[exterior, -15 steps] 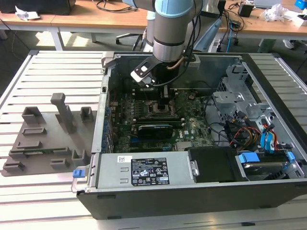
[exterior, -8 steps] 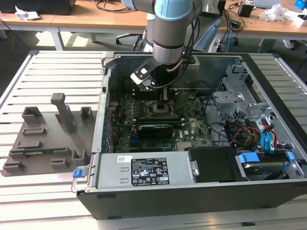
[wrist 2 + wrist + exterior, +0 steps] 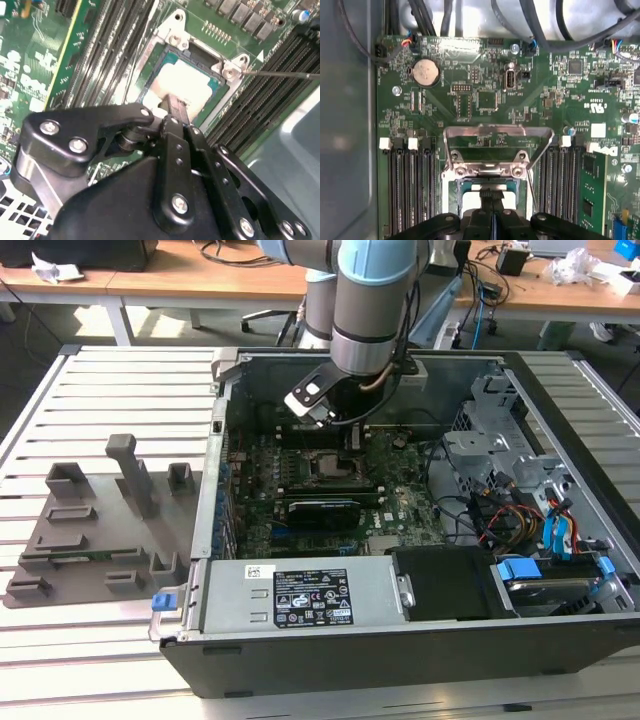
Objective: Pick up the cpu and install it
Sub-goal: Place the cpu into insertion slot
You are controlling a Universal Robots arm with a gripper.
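**While the load plate [image 3: 497, 131] stands raised, the cpu [image 3: 187, 80] is seated in the socket [image 3: 487, 171]**

Where the arm [image 3: 370, 310] reaches down into the open computer case [image 3: 400, 660], the gripper [image 3: 172, 102] is seen directly over the socket on the green motherboard [image 3: 485, 95]. The cpu is laid flat inside the socket frame, silvery top upward, as is shown in both wrist views. The gripper's two black fingers [image 3: 485, 200] are brought together with only a thin slit between them, and nothing is clasped. Their tips are placed at the near edge of the cpu's top; whether it is actually touched cannot be told. The metal load plate is tilted up and away from the socket, so the chip is left uncovered. Rows of black memory slots [image 3: 410, 190] are set on either side of the socket. On the exterior view's left, a grey fixture [image 3: 90, 530] is set on the slatted table [image 3: 100, 380], well apart from the case.
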